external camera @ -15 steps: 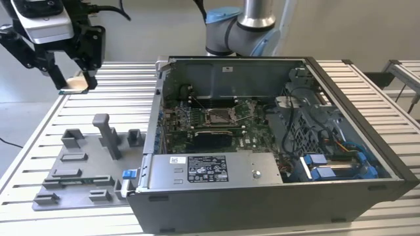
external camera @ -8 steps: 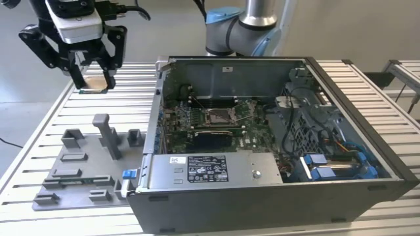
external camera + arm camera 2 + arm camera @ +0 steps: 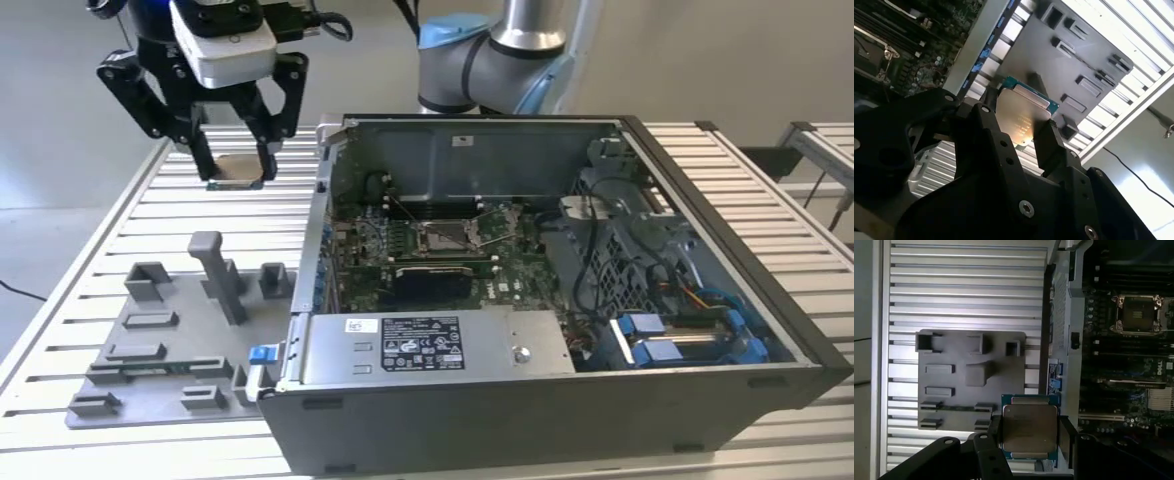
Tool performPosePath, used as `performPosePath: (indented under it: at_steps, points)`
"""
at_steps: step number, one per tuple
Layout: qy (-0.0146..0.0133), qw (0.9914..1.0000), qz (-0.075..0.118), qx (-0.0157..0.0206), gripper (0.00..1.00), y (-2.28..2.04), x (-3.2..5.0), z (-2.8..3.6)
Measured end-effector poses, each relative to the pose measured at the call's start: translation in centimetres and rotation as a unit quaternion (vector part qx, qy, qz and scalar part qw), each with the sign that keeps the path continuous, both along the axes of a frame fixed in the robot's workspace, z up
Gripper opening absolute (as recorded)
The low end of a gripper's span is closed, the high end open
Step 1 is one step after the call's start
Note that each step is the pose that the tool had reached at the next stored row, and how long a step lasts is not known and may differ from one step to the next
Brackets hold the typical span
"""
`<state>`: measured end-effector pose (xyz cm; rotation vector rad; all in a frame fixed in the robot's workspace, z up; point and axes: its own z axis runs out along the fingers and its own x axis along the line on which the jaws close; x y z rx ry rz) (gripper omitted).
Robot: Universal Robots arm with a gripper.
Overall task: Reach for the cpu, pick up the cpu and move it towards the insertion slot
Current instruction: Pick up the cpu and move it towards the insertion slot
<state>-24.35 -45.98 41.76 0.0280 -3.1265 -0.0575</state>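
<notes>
The black two-fingered gripper (image 3: 238, 165) holds the thin, square, silver-topped cpu (image 3: 1029, 432) aloft, jaws clamped on two opposite edges, over the slatted metal counter (image 3: 80, 250) near its far edge in the exterior view, beyond the grey plastic tray (image 3: 160, 340). The shiny-framed insertion slot (image 3: 447, 235) lies well apart inside the open computer case (image 3: 534, 420). The chip looks light, stiff and fragile, best gripped by its rim

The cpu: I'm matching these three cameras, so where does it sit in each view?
Exterior view: cpu held in the gripper, above the table, to the exterior view's left of the computer case.
First wrist view: cpu in the gripper, grey tray behind it.
Second wrist view: cpu in the gripper, grey tray behind it.
Shared landmark: the grey tray.
</notes>
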Motion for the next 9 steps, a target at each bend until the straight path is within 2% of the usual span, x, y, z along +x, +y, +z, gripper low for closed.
performPosePath:
  at_steps: [9]
  points:
    - [0.0,1.0,0.0,0.0,0.0,0.0,4.12,-0.02]
